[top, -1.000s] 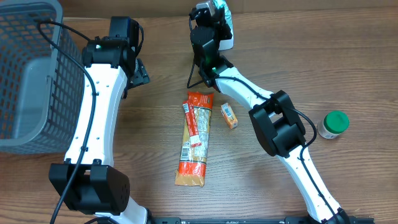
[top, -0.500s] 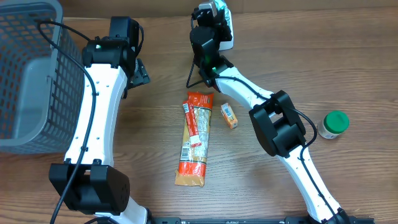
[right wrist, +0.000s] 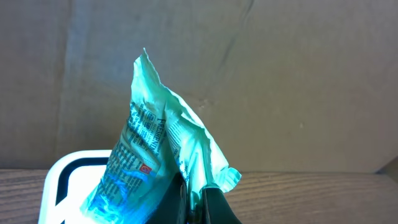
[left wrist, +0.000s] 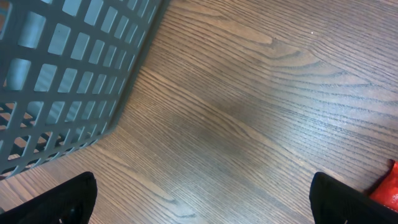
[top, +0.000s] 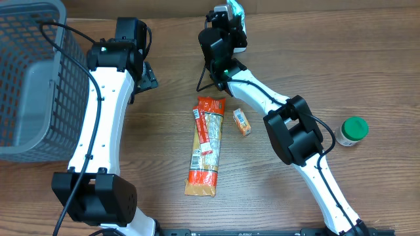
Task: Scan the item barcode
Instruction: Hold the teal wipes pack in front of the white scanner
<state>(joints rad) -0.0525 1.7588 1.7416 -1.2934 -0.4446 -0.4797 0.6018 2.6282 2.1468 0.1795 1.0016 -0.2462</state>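
We saw the right fingers [right wrist: 196, 202] clenched on the lower edge of the teal packet [right wrist: 155, 143], holding it upright just above the white scanner [right wrist: 59, 180] at the far edge of the desk [top: 354, 59]. We judged it was held that way to turn a printed face toward the scanner, though we could not make out a barcode on the crumpled film. The right arm [top: 259, 95] was stretched far forward across the desk, its wrist raised so the packet stood above the fingers.

The left fingers [left wrist: 62, 202] were spread wide and grasped nothing, hovering over bare wood beside the grey basket [left wrist: 56, 74]. That arm looked parked out of the way.

4 other items lay on the desk: an orange noodle pack [top: 205, 147], a slim red packet on top of it, a small orange box [top: 241, 122] just beside the pack, and a green-lidded jar [top: 352, 130] well apart on the right, presumably waiting their turn.
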